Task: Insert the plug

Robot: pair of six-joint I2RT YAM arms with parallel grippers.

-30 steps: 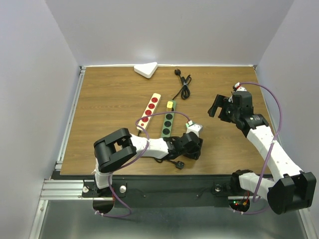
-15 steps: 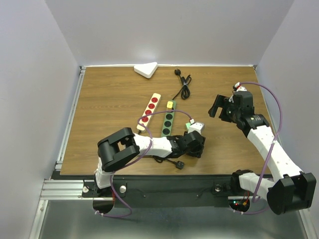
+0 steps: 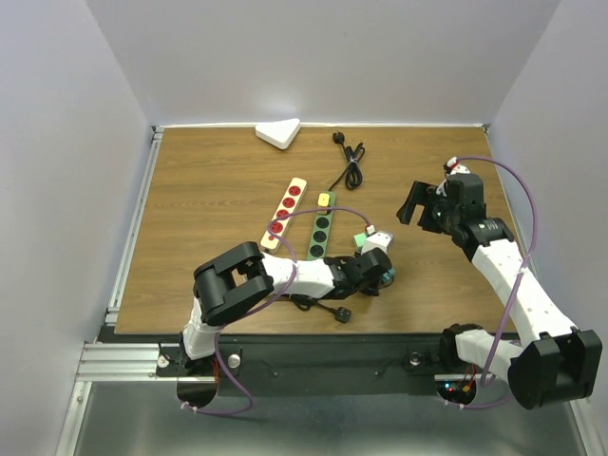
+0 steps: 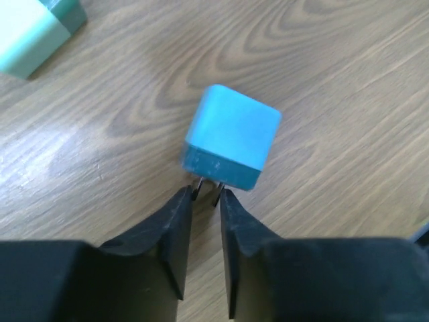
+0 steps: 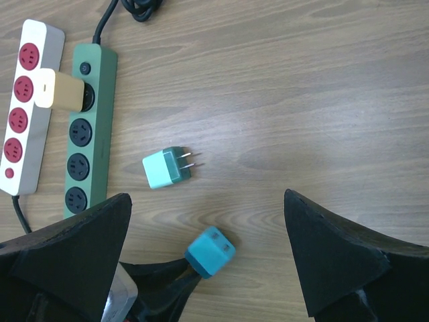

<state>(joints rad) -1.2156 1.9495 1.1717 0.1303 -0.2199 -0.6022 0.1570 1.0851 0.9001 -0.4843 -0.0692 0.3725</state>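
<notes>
Okay, your left gripper (image 4: 203, 198) is down on the wood with its fingers (image 4: 175, 225) drawn almost together, only a thin slit between them. The blue plug (image 4: 231, 137) lies right off the fingertips, its two prongs poking into the mouth of that slit. Whether the fingers are actually pinching the prongs, I can't tell.

That plug looks like a small, hard plastic cube. It is probably light, with smooth faces, so expect it to skid on the table if you nudge it. The prongs are thin and stiff, and they are the wrong place to hold it. You want the two flat sides of the body between the fingers, with the prongs left free for the socket.

Beyond the fingertips and off to their left sits the mint plug (image 4: 30, 33). In the right wrist view, the green power strip (image 5: 86, 127) lies farther that way, with a yellow adapter (image 5: 60, 90) already in it.

Your right gripper (image 5: 206, 201) hangs above the table with its fingers spread wide, holding nothing.

Compared with a second ago, your left arm has stretched farther right. The blue plug now peeks out just past the fingertips in the top view, where the gripper covered that spot before. The right arm hasn't budged.
</notes>
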